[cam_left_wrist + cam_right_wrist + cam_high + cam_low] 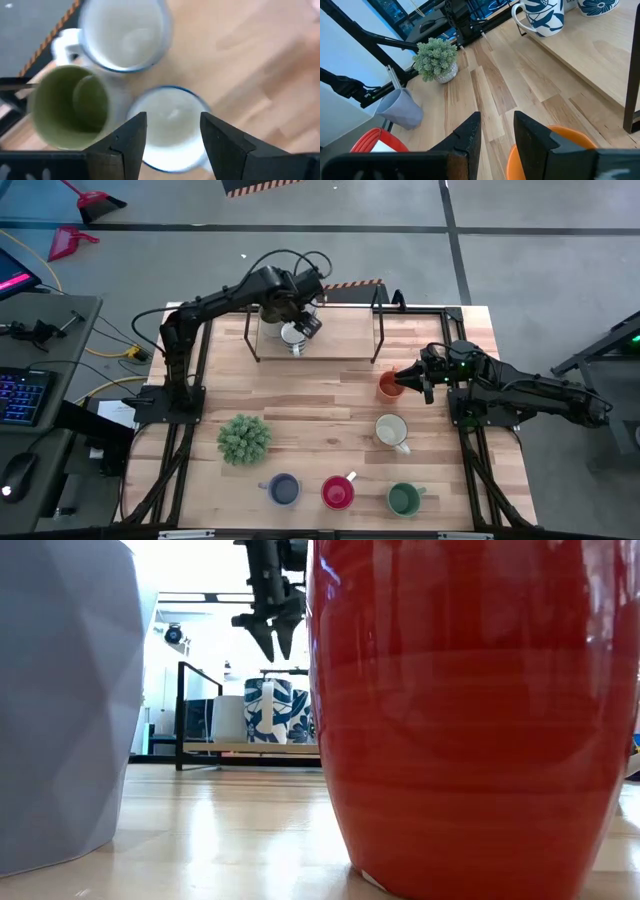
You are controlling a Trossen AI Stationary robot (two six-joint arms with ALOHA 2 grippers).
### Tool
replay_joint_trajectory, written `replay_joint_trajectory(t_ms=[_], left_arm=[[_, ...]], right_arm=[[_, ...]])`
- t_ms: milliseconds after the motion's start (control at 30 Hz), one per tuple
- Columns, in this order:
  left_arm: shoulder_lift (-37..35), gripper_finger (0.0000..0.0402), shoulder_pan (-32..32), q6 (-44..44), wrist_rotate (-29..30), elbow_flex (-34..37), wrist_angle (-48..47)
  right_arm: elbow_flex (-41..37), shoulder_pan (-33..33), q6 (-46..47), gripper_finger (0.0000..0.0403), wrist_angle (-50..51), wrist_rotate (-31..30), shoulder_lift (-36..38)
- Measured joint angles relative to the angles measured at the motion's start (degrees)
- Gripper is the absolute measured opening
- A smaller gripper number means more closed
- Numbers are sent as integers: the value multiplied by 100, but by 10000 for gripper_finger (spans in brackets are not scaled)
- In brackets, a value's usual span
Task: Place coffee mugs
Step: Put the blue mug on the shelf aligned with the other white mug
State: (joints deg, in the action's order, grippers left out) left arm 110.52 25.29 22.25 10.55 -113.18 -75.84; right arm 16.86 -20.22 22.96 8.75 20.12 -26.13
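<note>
Orange catches my eye first: the orange mug (389, 386) stands on the wooden bench (330, 420) near its right edge, and my right gripper (415, 377) hovers above its rim. From the right wrist camera the orange mug (560, 150) lies under one finger with the other finger outside it, the jaws a little apart, and they are not pinching the rim.

My left gripper (300, 320) hangs over the low shelf (318, 345) at the back of the bench. Its jaws are spread and empty, poised above a white mug with a blue rim (170, 125). Just beside that one I see another white blue-rimmed mug (122, 32) with its handle out to the side, and an olive green mug (70, 107) close against both. In the low camera the left gripper (273, 635) hovers clear above a blue-flowered white mug (268, 710) on the shelf.

Farther toward the front, a cream mug (391, 430) sits near the orange one. Along the front edge stand the blue mug (284, 488), the red mug (338, 492) and the dark green mug (404, 499), spaced apart in a row. A bushy plant (244, 438) stands left of centre, apart from the mugs.
</note>
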Motion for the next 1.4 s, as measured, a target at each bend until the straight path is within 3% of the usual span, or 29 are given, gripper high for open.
replay_joint_trajectory(t_ms=[200,433,667,933,1067,1233,1400], left_arm=[[0,174,-682,-704,61,-31,-159],[-280,174,-1675,-2383,-33,-29,-533],[-1130,174,-2296,-1828,-160,240,-1334],[-3037,174,-3191,-635,-92,1905,-1056],[-4005,174,-3747,49,-68,2926,-686],[-5049,174,-4369,642,373,4139,68],[-5800,174,-4790,772,762,5181,1037]], right_arm=[[0,1,-92,97,2,0,-4],[0,-1,-231,97,-52,0,-7],[0,-1,-673,97,-1073,-2,-14],[0,1,-638,97,-1598,-60,-16],[0,1,-186,97,-1636,-465,-17],[0,0,212,97,-2314,-1084,-19],[444,121,-53,97,-3132,-1434,-402]])
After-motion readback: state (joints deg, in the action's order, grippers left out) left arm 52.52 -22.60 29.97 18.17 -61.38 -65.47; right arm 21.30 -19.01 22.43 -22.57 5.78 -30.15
